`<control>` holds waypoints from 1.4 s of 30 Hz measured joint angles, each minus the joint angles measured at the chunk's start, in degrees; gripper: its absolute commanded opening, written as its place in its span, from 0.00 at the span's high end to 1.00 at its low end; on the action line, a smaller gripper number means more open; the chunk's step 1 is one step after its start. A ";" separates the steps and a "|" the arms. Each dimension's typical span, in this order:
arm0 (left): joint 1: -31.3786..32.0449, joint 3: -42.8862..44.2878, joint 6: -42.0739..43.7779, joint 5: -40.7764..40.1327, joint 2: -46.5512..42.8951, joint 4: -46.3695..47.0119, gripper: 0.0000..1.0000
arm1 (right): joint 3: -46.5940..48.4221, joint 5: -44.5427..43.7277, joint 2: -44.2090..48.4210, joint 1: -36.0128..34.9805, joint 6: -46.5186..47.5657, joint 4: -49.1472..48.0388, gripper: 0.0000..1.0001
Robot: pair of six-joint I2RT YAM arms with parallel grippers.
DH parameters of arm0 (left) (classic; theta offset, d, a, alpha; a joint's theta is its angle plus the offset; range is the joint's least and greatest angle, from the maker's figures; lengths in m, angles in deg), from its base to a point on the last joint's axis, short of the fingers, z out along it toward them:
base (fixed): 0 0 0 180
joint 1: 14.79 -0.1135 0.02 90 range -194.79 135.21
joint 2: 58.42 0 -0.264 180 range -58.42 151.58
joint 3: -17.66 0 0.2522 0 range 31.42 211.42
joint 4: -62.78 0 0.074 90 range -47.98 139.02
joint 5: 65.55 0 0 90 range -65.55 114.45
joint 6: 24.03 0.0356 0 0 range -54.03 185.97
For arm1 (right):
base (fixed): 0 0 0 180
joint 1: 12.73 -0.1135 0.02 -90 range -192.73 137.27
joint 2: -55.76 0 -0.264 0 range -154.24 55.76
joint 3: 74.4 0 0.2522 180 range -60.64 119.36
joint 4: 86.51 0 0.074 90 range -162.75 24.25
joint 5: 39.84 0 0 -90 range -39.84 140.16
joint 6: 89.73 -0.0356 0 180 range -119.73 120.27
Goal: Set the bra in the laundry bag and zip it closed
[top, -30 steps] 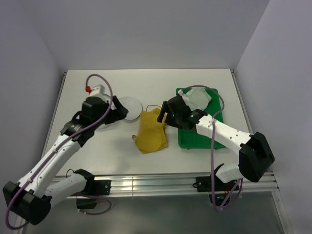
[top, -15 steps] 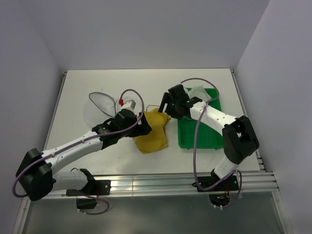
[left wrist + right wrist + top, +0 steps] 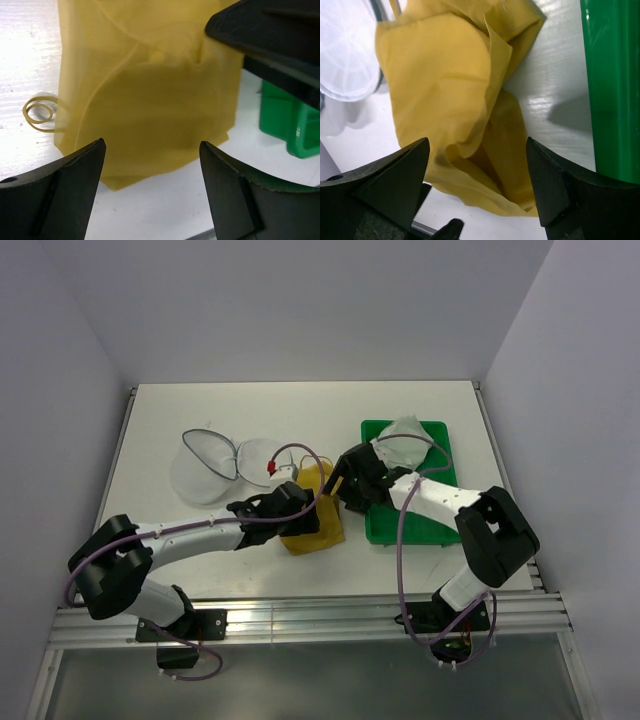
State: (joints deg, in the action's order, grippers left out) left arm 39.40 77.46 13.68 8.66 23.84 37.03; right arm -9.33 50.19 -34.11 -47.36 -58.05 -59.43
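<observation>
The mustard-yellow bra (image 3: 322,530) lies crumpled on the white table, left of the green tray. The laundry bag (image 3: 212,466) lies open at the table's left, its two mesh halves side by side with a dark zipper rim. My left gripper (image 3: 308,508) is open, low over the bra's left side; in its wrist view (image 3: 152,145) the bra (image 3: 150,85) fills the space between and beyond the fingers. My right gripper (image 3: 336,482) is open over the bra's right side; in its wrist view (image 3: 477,142) the bra (image 3: 440,75) lies between the fingers, with the bag (image 3: 345,55) at the far left.
A green plastic tray (image 3: 412,512) holds a white-grey garment (image 3: 404,436) at the right; the tray also shows in both wrist views (image 3: 290,130) (image 3: 615,75). The two grippers are close together over the bra. A thin strap loop (image 3: 37,111) lies on the table.
My left arm left the laundry bag and swung right onto the bra; the bag now lies spread open. My right gripper came down to the bra's right edge.
</observation>
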 measured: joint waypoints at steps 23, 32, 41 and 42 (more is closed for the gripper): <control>0.02 0.24 0.11 -2.97 1.49 -1.09 0.17 | -2.95 -2.21 0.09 9.49 4.09 -4.07 0.14; 0.02 3.61 0.57 -5.14 4.44 -1.99 0.19 | -3.85 1.09 -1.27 7.08 -0.22 -8.37 0.16; 0.02 4.90 0.52 -7.37 8.35 -3.58 0.22 | -3.82 3.56 -6.36 5.88 -4.96 -15.04 0.26; 0.00 5.11 0.52 -7.65 8.35 -3.87 0.22 | -3.87 3.67 -6.75 5.86 -5.40 -16.00 0.30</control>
State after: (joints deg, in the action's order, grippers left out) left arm 39.40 82.58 14.21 1.01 32.19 33.16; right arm -13.20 53.86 -40.86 -41.50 -63.45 -75.43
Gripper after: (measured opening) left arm 0.785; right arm 0.753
